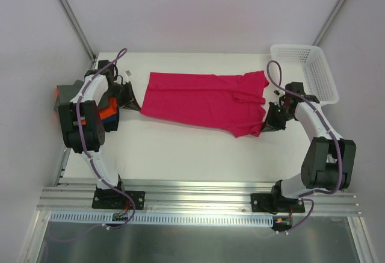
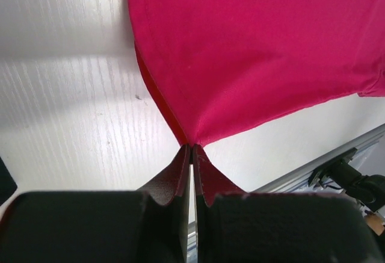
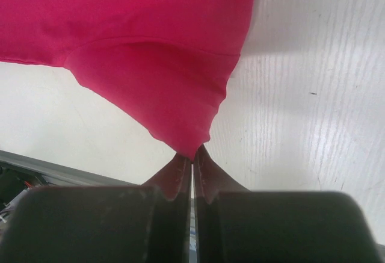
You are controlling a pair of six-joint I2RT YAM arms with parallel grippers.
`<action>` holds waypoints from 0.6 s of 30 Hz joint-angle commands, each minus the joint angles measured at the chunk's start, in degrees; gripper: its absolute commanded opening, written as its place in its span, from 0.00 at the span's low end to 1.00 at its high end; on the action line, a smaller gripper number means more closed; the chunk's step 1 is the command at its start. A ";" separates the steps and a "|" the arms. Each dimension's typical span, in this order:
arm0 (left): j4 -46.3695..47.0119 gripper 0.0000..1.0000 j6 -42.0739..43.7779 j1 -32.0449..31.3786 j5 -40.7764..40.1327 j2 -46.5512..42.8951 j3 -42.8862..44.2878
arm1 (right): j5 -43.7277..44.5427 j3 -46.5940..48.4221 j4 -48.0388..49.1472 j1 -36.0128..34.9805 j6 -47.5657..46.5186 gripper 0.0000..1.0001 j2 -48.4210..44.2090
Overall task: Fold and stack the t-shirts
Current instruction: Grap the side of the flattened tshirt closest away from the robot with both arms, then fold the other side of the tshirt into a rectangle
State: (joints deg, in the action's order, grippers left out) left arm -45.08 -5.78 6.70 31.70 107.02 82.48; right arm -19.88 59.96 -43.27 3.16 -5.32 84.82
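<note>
A magenta-pink t-shirt (image 1: 204, 100) is stretched across the middle of the white table, folded lengthwise. My left gripper (image 1: 133, 103) is shut on its left near corner; in the left wrist view the cloth (image 2: 258, 52) runs to a point pinched between the tips (image 2: 191, 147). My right gripper (image 1: 264, 124) is shut on the shirt's right near corner, and the right wrist view has the fabric (image 3: 150, 52) tapering into the closed tips (image 3: 193, 154). Folded orange and dark navy t-shirts (image 1: 108, 111) lie stacked at the table's left edge, partly behind the left arm.
A white plastic mesh basket (image 1: 304, 70) stands at the back right corner. A metal rail (image 1: 198, 194) runs along the near edge by the arm bases. Grey walls close in the table behind and on both sides.
</note>
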 commanded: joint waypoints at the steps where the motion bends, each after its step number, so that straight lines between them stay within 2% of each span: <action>1: -1.41 0.00 1.83 -0.63 1.17 0.20 4.00 | 0.37 4.10 0.81 0.62 -1.36 0.00 -0.53; 18: -2.12 0.00 3.50 -1.95 -0.41 6.26 14.90 | 1.16 21.32 2.40 0.53 -3.12 0.00 11.68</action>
State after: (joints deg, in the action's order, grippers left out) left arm -46.35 -3.81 5.17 31.42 112.40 94.35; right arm -19.64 77.84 -41.63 3.29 -7.29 94.80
